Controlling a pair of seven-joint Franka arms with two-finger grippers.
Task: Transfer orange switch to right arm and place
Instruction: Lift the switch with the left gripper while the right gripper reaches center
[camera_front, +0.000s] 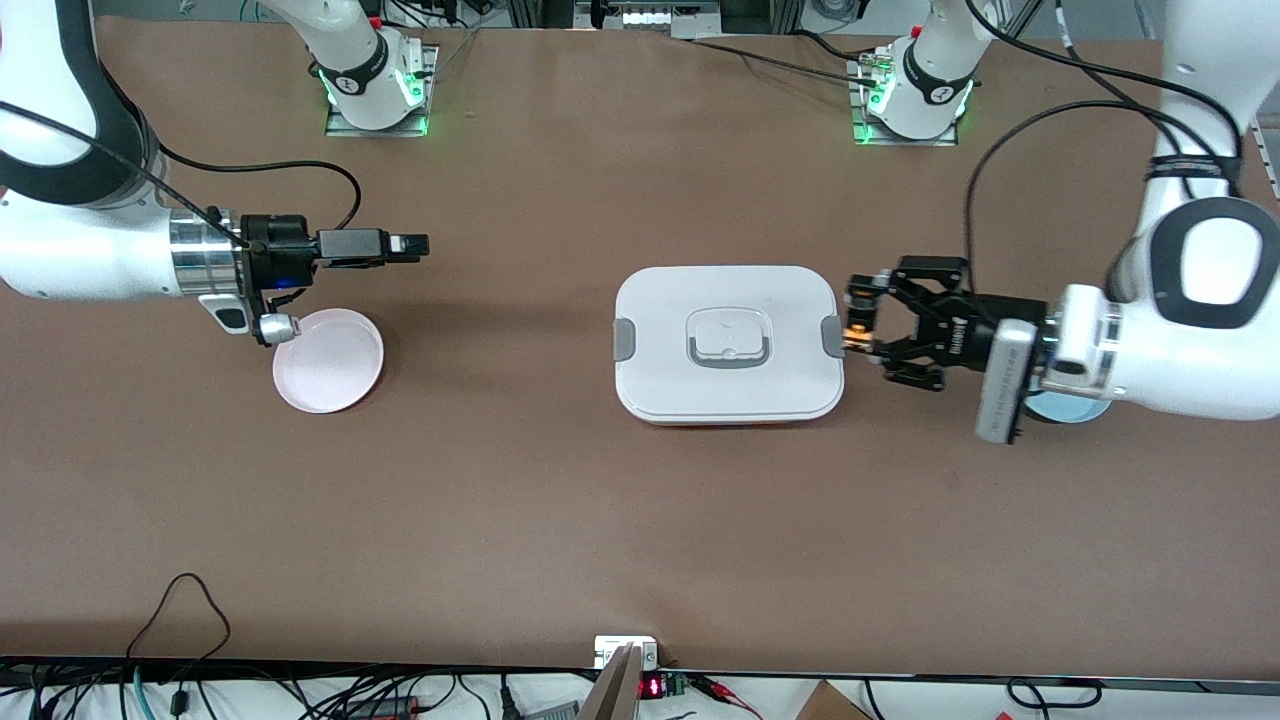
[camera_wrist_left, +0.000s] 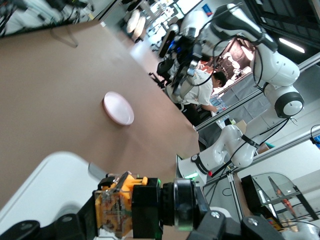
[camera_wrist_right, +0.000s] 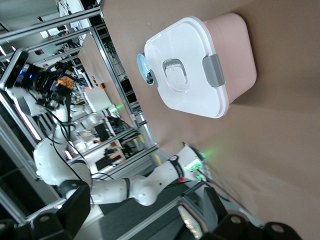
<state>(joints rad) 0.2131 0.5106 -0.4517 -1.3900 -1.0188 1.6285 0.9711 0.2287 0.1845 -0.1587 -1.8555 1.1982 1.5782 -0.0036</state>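
Observation:
The orange switch is a tiny part with a black body and an orange end. My left gripper is shut on it, over the table beside the end of the white-lidded box toward the left arm. In the left wrist view the switch lies crosswise between the black fingers, orange end and black body both showing. My right gripper is slim and black. It hangs open and holds nothing, over the table beside the pink plate, pointing toward the box.
The box has a grey handle and grey side clips on a pink base. A light blue plate lies mostly hidden under the left arm's wrist. Cables run along the table edge nearest the front camera.

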